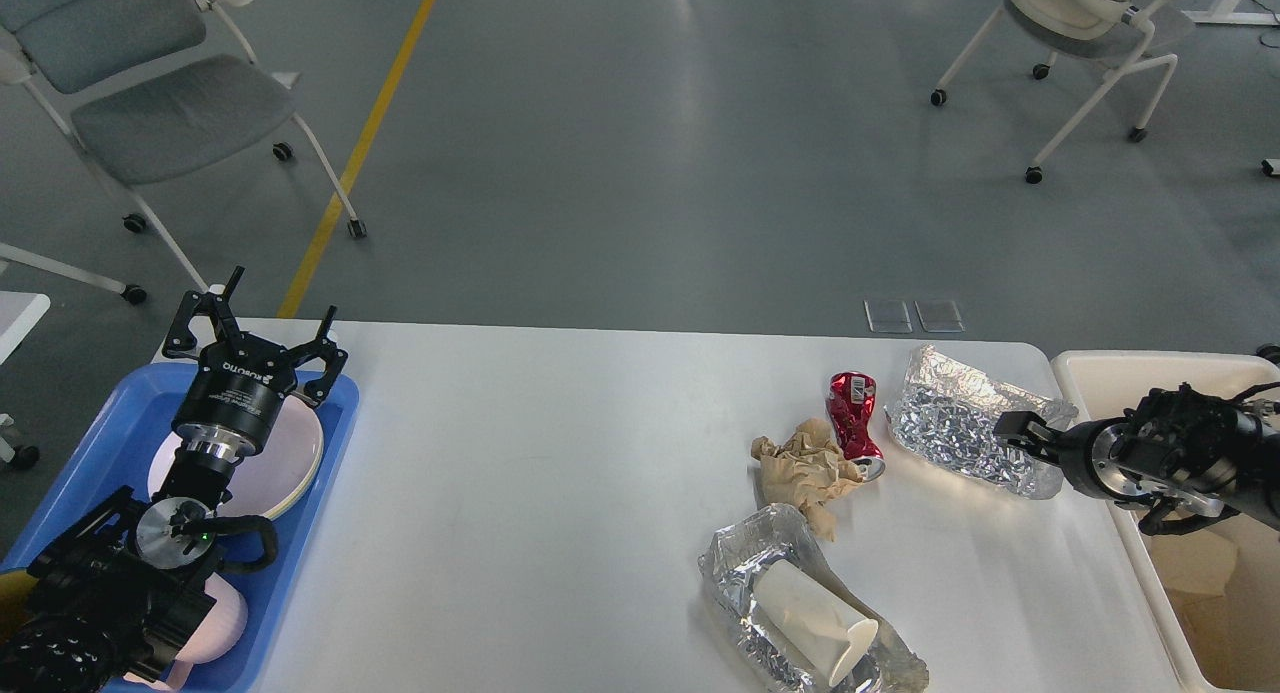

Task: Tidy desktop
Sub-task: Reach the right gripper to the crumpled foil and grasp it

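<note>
The left arm hides much of the white plate [300, 453]; the cream bin [1100, 373] is cropped.

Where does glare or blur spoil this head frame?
Head view: sharp throughout; glare only on the crinkled foil bag by the right gripper, pale reflections streak the floor, and soft shadows lie under objects on the desktop.

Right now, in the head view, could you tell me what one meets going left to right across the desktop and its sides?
Blue tray → left gripper → crumpled brown paper → crushed red can → foil bag → right gripper → cream bin.
</note>
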Controlling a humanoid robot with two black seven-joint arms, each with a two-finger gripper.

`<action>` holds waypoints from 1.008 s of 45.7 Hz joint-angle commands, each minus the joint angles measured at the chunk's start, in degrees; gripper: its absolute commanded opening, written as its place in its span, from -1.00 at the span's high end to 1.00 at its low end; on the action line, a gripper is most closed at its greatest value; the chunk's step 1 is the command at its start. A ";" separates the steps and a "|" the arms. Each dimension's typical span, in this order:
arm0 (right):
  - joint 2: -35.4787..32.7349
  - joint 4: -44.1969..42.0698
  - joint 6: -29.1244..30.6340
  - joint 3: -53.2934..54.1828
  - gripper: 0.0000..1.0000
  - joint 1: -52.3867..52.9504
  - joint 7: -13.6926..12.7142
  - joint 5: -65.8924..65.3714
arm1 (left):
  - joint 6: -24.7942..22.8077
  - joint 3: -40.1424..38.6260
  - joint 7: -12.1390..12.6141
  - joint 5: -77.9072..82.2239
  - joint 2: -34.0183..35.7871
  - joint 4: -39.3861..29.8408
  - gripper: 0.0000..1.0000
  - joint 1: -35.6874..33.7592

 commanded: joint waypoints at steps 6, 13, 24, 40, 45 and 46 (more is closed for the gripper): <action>0.15 -0.13 -0.34 0.22 -0.98 -1.88 -0.08 0.08 | 0.00 0.00 0.00 0.00 0.00 0.00 -0.93 0.00; 0.24 0.13 -3.23 0.31 -0.49 -3.20 -0.08 0.08 | 0.00 0.00 0.00 0.00 0.00 0.00 -0.93 0.00; 0.32 0.48 -4.03 0.49 0.83 -3.99 -0.08 0.08 | 0.00 0.00 0.00 0.00 0.00 0.00 -0.93 0.00; 0.24 0.40 -3.94 1.72 1.00 -3.81 -0.17 0.08 | 0.00 0.00 0.00 0.00 0.00 0.00 -0.93 0.00; 0.24 0.22 -3.94 2.95 1.00 -3.90 -0.08 0.17 | 0.00 0.00 0.00 0.00 0.00 0.00 -0.93 0.00; 0.15 0.22 -4.03 3.30 1.00 -3.82 -0.08 0.17 | 0.00 0.00 0.00 0.00 0.00 0.00 -0.93 0.00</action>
